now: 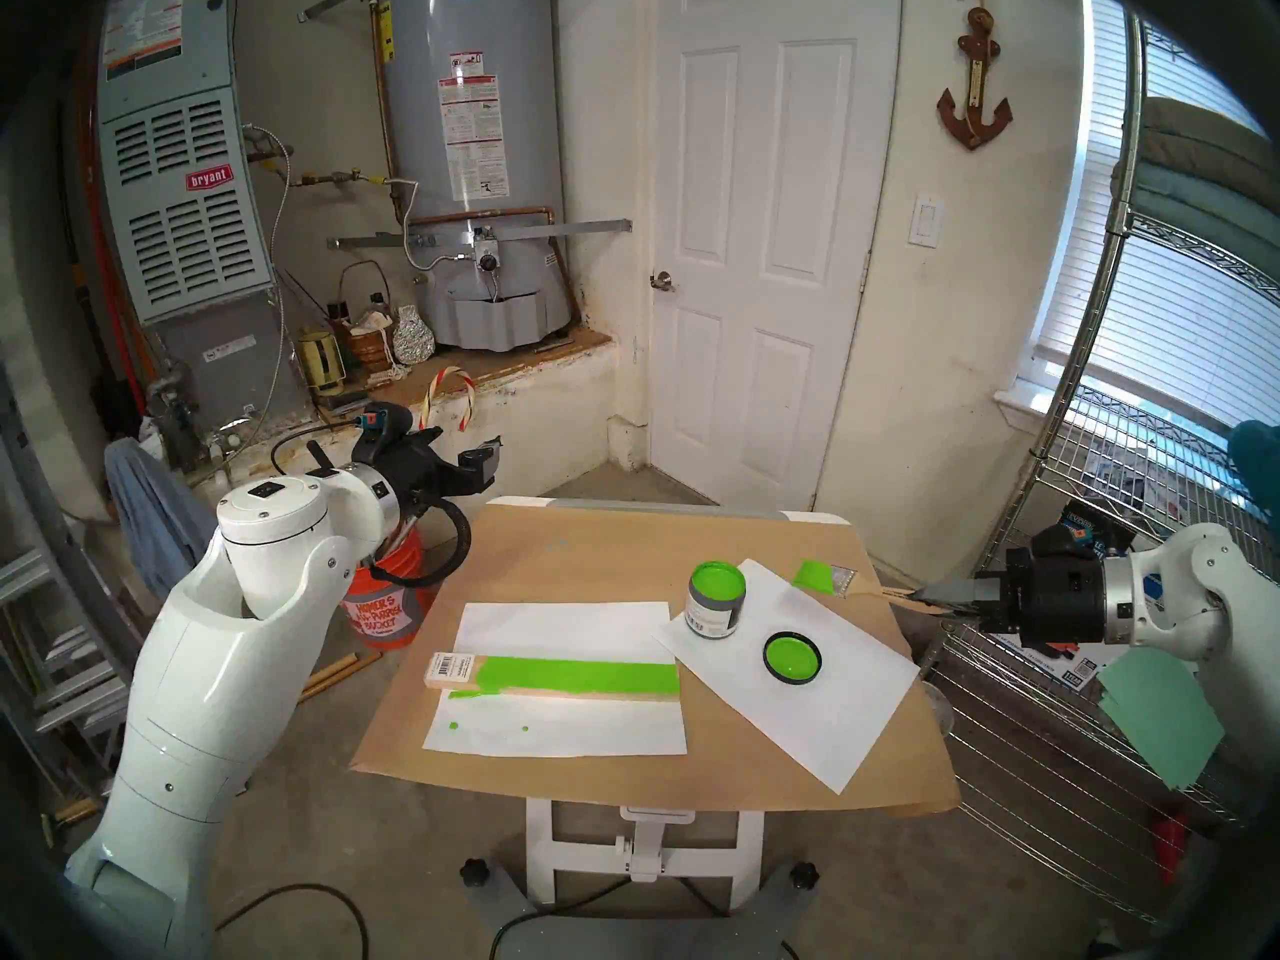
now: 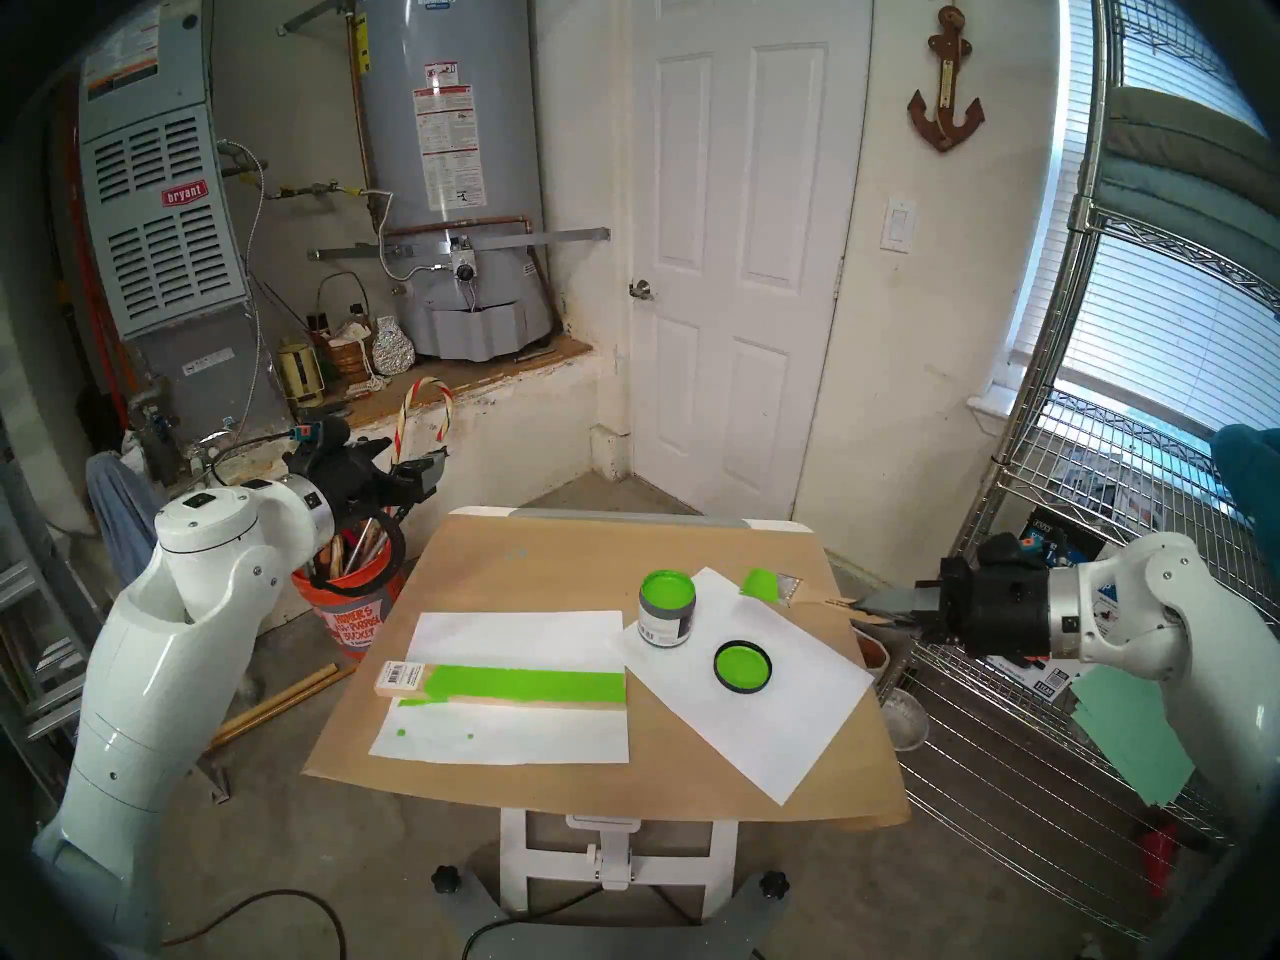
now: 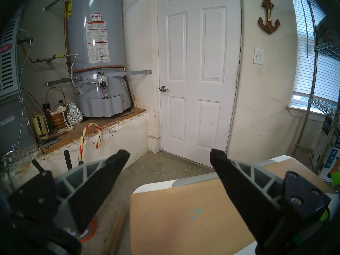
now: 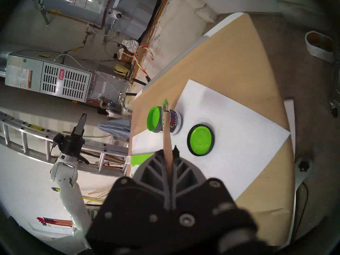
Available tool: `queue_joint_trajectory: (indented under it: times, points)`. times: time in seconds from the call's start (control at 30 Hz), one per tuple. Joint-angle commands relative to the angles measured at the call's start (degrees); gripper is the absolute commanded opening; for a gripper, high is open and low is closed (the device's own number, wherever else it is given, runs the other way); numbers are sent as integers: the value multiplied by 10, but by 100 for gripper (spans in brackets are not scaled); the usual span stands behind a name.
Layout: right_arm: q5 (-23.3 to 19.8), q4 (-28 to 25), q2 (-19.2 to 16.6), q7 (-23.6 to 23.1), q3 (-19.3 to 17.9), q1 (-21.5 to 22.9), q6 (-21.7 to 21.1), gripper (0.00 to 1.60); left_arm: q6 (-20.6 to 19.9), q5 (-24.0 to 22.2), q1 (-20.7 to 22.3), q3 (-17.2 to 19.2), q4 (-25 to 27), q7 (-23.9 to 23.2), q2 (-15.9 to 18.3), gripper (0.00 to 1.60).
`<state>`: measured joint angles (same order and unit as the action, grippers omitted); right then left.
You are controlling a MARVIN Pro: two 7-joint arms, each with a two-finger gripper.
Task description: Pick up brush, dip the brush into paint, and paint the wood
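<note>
Right gripper [image 4: 167, 153] fingers [image 4: 156, 163] clamped on brush [image 4: 166, 131] handle, bristles beyond.

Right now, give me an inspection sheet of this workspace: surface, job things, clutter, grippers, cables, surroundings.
Surface: tan paper-covered table, two white paper sheets on it.
Job's things: long pale wooden board mostly coated lime green; open grey paint jar; black lid, paint inside; green-bristled wooden-handled brush.
Clutter: green drips on the sheet.
Grippers: left gripper open, empty; right gripper shut on the brush handle.
Cables: black cable on floor.
Surroundings: orange bucket, wire shelving, grey water heater.
</note>
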<state>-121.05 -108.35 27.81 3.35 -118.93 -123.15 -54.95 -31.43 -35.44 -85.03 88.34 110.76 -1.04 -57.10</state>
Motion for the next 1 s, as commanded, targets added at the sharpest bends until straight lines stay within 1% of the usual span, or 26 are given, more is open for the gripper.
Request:
queue_joint_trajectory:
  times: [0.0,0.03,0.07,0.1,0.27,0.33,0.37,0.43,0.5,0.63,0.73,0.97]
  points:
    - [20,-25,43,-16,-59,-72,-1,0,2,-1,5,5,9,0,1,160]
    - [27,-26,50,-14,-52,-62,-1,0,2,-1,5,5,9,0,1,160]
    - [27,-26,50,-14,-52,-62,-1,0,2,-1,5,5,9,0,1,160]
    - [30,-32,41,-27,-66,-91,-1,0,2,-1,5,5,10,0,1,160]
    - [42,-36,39,-39,-57,-105,-1,0,2,-1,5,5,10,0,1,160]
    - [41,-37,36,-41,-53,-108,-1,0,2,-1,5,5,10,0,1,160]
    - [50,-48,38,-49,-50,-115,-1,0,2,-1,5,5,10,0,1,160]
    - [51,-53,40,-49,-47,-117,-1,0,2,-1,5,5,10,0,1,160]
    - [53,-54,41,-42,-37,-113,-1,0,2,-1,5,5,10,0,1,160]
    - [58,-50,36,-51,-23,-104,-1,0,2,-1,5,5,10,0,1,160]
    - [52,-46,26,-47,-6,-90,1,0,2,-1,5,5,10,0,1,160]
    - [52,-41,10,-43,35,-62,20,0,2,-1,5,5,10,0,1,160]
